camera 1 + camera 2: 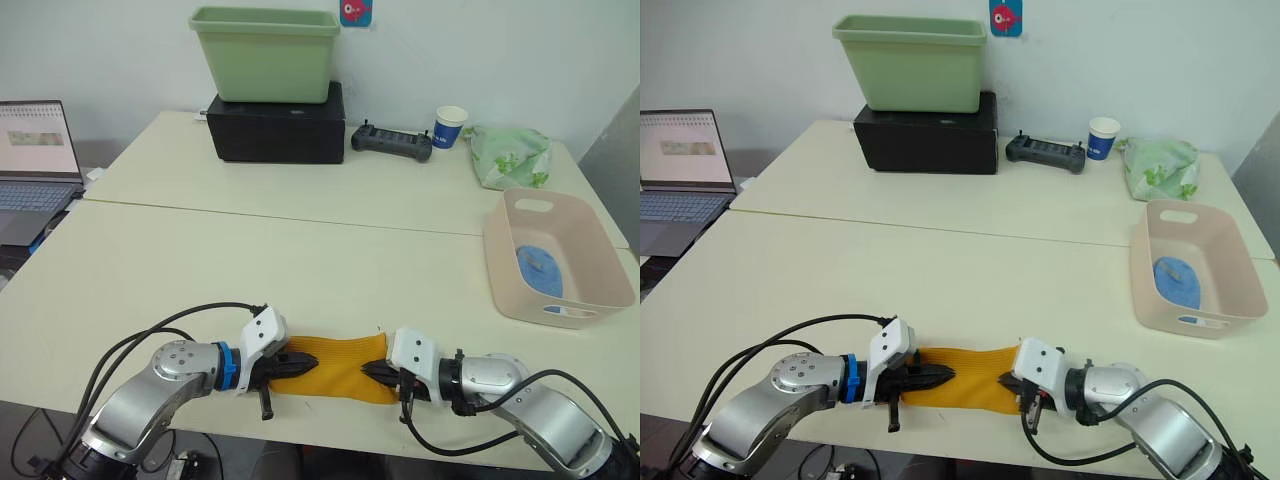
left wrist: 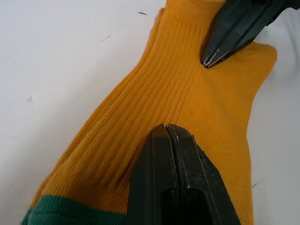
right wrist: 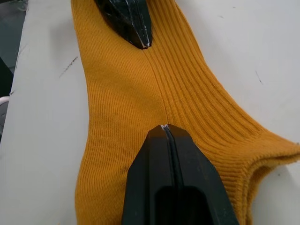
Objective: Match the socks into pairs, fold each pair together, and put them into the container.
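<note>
A mustard orange sock (image 1: 335, 366) lay flat and stretched lengthwise near the front edge of the pale surface (image 1: 300, 260), well apart from the pink basin (image 1: 510, 262), which stood off to the robot's right with a blue sock (image 1: 540, 268) already inside it. The left tool (image 1: 300, 363) rested on one end of the orange sock and the right tool (image 1: 372, 371) on the other, their tips facing each other across the fabric. In the wrist views each tool's two black fingers were pressed tightly together, tips down on the ribbed cloth along its centre line; whether fabric was pinched between them could not be told. A green band showed at the sock's end under the left tool. The sock looked like a stacked pair, though that could not be told for certain. The step in hand appeared to be smoothing or folding the orange pair. The next move would likely call for one tool to take hold of an end and bring it over the other, then carry the bundle rightward to the basin. A green tub (image 1: 266, 52), a black box (image 1: 277, 125), a paper cup (image 1: 451, 127) and a green-patterned cloth bundle (image 1: 510, 156) stood beyond the basin, far from the sock.
</note>
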You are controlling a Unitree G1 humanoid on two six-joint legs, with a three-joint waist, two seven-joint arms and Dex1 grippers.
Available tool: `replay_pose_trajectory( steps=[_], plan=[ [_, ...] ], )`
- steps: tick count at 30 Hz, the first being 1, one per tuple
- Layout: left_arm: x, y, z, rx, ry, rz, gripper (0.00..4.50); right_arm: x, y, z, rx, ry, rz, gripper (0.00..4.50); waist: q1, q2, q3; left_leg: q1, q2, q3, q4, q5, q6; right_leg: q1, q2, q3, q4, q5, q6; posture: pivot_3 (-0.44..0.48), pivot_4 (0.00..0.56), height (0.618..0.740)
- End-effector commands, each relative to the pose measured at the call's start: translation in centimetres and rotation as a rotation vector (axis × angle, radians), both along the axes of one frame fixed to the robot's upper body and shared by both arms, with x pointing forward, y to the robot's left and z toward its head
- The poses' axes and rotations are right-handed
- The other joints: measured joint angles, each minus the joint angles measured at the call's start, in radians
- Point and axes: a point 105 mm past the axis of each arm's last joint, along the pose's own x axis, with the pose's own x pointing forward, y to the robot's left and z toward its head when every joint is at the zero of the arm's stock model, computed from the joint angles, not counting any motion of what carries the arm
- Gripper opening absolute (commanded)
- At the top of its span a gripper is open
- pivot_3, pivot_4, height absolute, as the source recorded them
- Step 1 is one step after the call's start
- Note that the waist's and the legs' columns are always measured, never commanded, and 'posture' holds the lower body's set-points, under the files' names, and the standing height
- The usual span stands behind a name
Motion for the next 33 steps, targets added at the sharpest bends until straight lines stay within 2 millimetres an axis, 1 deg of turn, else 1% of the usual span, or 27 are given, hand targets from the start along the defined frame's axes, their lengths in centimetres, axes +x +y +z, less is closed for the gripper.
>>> replay_pose_trajectory(
  steps=[1,3,4,6,7,8,10,13,15,17,19,22,23,24,26,28,30,32,33],
  plan=[
    [-0.7,1.2,-1.9,0.064,0.061,0.028,0.0,1.2,-3.5,-0.9,-0.086,-0.007,-0.125,0.04,0.0,0.0,-0.001,0.002,0.0,0.001,-0.001,0.0,0.0,0.001,0.0,0.001,0.0,0.0,0.0,0.0,0.15,0.696],
    [-0.7,1.2,-1.8,0.058,0.046,0.024,0.0,1.4,-3.5,0.3,-0.058,-0.039,-0.137,0.04,-0.001,-0.001,-0.002,0.003,0.0,0.002,-0.001,0.0,0.0,0.002,0.0,0.002,0.0,0.0,0.0,0.0,0.15,0.696],
    [-0.7,1.2,-1.7,0.054,0.038,0.017,0.0,1.2,-3.1,1.3,-0.028,-0.061,-0.113,0.04,-0.001,0.0,-0.002,0.004,0.0,0.001,-0.001,0.0,0.0,0.002,0.0,0.002,0.0,0.0,0.0,0.0,0.15,0.696],
    [-0.5,0.9,-0.5,0.018,0.004,0.006,0.0,0.4,-1.2,4.4,0.11,-0.096,-0.056,0.04,-0.003,0.0,-0.002,0.004,0.0,0.002,-0.001,0.0,0.0,0.002,0.0,0.002,0.0,0.0,0.0,0.0,0.15,0.696],
    [-0.4,0.8,0.1,0.006,-0.017,-0.011,0.0,0.0,-0.5,5.4,0.155,-0.105,-0.031,0.04,-0.004,0.0,-0.002,0.003,0.001,0.002,-0.001,0.0,0.0,0.001,0.001,0.002,0.001,0.0,0.0,0.0,0.15,0.696],
    [-0.4,0.6,0.7,0.003,-0.042,-0.033,0.0,-0.3,-0.1,6.1,0.178,-0.114,-0.01,0.04,-0.005,0.0,-0.002,0.003,0.001,0.001,-0.001,0.0,0.0,0.001,0.001,0.002,0.001,0.0,0.0,0.0,0.15,0.696],
    [-0.4,0.4,1.8,0.015,-0.082,-0.081,0.0,-0.4,0.2,6.6,0.187,-0.127,0.008,0.04,-0.004,0.0,-0.002,0.003,0.002,0.0,-0.002,0.0,0.0,0.0,0.003,0.002,0.002,0.0,0.0,0.0,0.15,0.696],
    [-0.2,0.0,2.9,0.034,-0.144,-0.143,0.0,0.2,0.7,6.6,0.179,-0.146,0.014,0.04,-0.002,0.0,0.0,0.003,0.002,0.0,-0.002,0.0,0.0,0.0,0.002,0.001,0.001,0.0,0.0,0.0,0.15,0.696],
    [0.4,-0.5,3.2,0.031,-0.16,-0.141,0.0,0.7,1.4,5.9,0.151,-0.156,0.032,0.04,-0.002,0.0,0.0,0.003,0.001,0.001,-0.002,0.0,0.0,0.0,0.002,0.002,0.001,0.0,0.0,0.0,0.15,0.696],
    [0.9,-0.3,2.0,0.056,-0.154,-0.114,0.0,1.1,1.8,5.0,0.125,-0.161,0.031,0.04,-0.002,-0.001,0.0,0.003,0.001,0.001,-0.001,0.0,0.0,0.0,0.002,0.002,0.001,0.0,0.0,0.0,0.15,0.696],
    [0.8,0.3,0.7,0.093,-0.129,-0.098,0.0,2.0,2.1,4.6,0.107,-0.178,0.001,0.04,-0.005,-0.001,0.0,0.003,0.001,0.001,-0.002,0.0,0.0,0.0,0.002,0.002,0.001,0.0,0.0,0.0,0.15,0.696],
    [0.7,0.7,-0.1,0.106,-0.113,-0.086,0.0,2.3,2.4,4.1,0.087,-0.182,0.001,0.04,-0.002,0.0,0.0,0.001,0.001,0.001,-0.002,0.0,0.0,-0.002,0.002,0.003,0.001,0.0,0.0,0.0,0.15,0.696],
    [0.6,0.8,-0.5,0.115,-0.106,-0.088,0.0,2.5,2.3,3.4,0.066,-0.17,-0.018,0.04,-0.002,0.0,0.0,0.002,0.001,0.0,-0.002,0.0,0.0,-0.002,0.002,0.002,0.001,0.0,0.0,0.0,0.15,0.696],
    [0.4,0.9,-0.9,0.121,-0.102,-0.09,0.0,2.9,1.9,2.6,0.046,-0.158,-0.062,0.04,-0.002,-0.001,0.0,0.002,0.001,0.0,-0.002,0.0,0.0,-0.002,0.002,0.002,0.002,0.0,0.0,0.0,0.15,0.696],
    [0.4,1.1,-1.3,0.132,-0.1,-0.088,0.0,3.0,0.8,1.4,0.0,-0.142,-0.1,0.04,-0.002,-0.001,0.0,0.002,0.001,0.0,-0.002,0.0,0.0,-0.001,0.002,0.002,0.002,0.0,0.0,0.0,0.15,0.696],
    [0.4,1.2,-1.3,0.14,-0.108,-0.093,0.0,2.9,-0.4,1.1,-0.028,-0.142,-0.119,0.04,-0.002,0.0,0.0,0.002,0.001,0.001,-0.002,0.0,0.0,-0.001,0.002,0.002,0.002,0.0,0.0,0.0,0.15,0.696],
    [0.7,1.2,-1.1,0.134,-0.121,-0.092,0.0,2.9,-1.7,1.2,-0.038,-0.157,-0.146,0.04,-0.002,-0.001,-0.001,0.003,0.001,0.001,-0.002,0.0,0.0,0.0,0.002,0.003,0.002,0.0,0.0,0.0,0.15,0.696],
    [0.9,1.0,-0.8,0.132,-0.143,-0.105,0.0,2.8,-2.1,2.0,0.0,-0.174,-0.153,0.04,-0.002,-0.001,-0.001,0.003,0.001,0.001,-0.002,0.0,0.0,0.0,0.002,0.003,0.002,0.0,0.0,0.0,0.15,0.696],
    [1.1,0.8,-0.3,0.123,-0.168,-0.119,0.0,2.5,-2.0,3.0,0.059,-0.192,-0.153,0.04,-0.002,-0.001,-0.001,0.003,0.001,0.001,-0.002,0.0,0.0,0.0,0.002,0.002,0.002,0.0,0.0,0.0,0.15,0.696]
  ],
)
